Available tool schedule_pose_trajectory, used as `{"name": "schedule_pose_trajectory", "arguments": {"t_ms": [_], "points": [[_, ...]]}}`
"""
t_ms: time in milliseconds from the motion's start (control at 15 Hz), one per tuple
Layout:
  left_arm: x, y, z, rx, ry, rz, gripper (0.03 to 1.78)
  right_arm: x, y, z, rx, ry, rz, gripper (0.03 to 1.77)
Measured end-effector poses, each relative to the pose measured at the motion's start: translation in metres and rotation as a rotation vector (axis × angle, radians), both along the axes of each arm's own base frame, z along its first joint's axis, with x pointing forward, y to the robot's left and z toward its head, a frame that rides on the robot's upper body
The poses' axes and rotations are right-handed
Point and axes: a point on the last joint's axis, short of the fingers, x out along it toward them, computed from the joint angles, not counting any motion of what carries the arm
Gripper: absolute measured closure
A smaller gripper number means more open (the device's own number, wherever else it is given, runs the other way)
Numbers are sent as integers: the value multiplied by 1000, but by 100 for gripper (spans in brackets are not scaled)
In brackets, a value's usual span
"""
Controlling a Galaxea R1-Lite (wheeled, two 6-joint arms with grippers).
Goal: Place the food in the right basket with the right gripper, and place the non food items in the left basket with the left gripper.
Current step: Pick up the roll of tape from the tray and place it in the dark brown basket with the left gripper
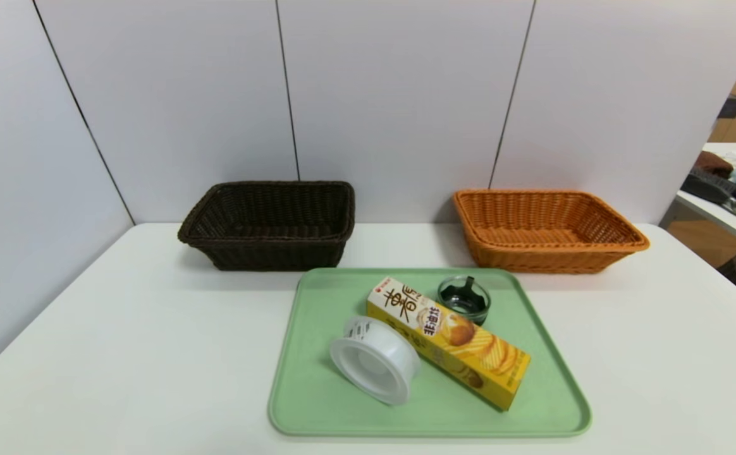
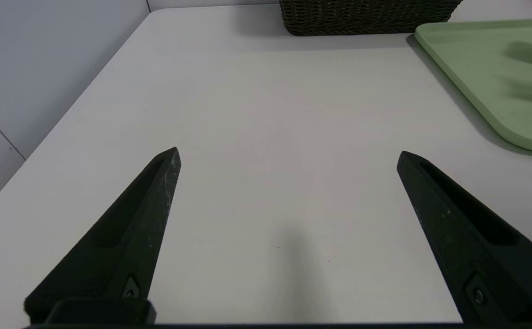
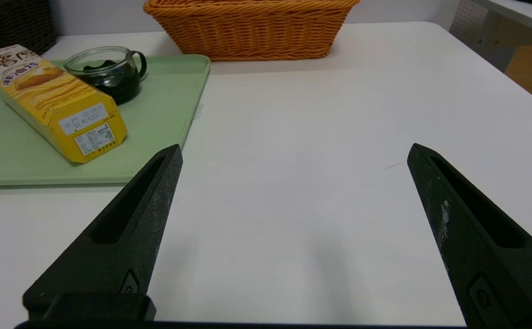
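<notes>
On the green tray (image 1: 317, 392) lie the yellow snack box (image 1: 450, 341) (image 3: 55, 103), a white roll of clear tape (image 1: 375, 359) leaning at its left, and a small clear glass cup (image 1: 464, 298) (image 3: 106, 73) with a dark inside behind it. The dark brown left basket (image 1: 270, 222) (image 2: 366, 16) and the orange right basket (image 1: 545, 229) (image 3: 252, 27) stand empty at the back. My left gripper (image 2: 289, 153) hangs open over bare table left of the tray. Right of the tray my right gripper (image 3: 295, 151) is open too, holding nothing. Neither gripper shows in the head view.
The white table (image 1: 121, 328) ends at grey wall panels behind the baskets and on the left. The tray's corner (image 2: 499, 77) lies ahead of the left gripper. Another table with clutter (image 1: 731, 189) stands beyond the right edge.
</notes>
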Motion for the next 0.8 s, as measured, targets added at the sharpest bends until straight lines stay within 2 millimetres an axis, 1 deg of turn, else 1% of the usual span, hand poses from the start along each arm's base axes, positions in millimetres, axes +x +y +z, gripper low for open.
{"name": "schedule_pose_trajectory", "arguments": {"t_ms": [800], "points": [[0,0,0,27,-3,-8,12,0,0,0,-3,0,0,10]]}}
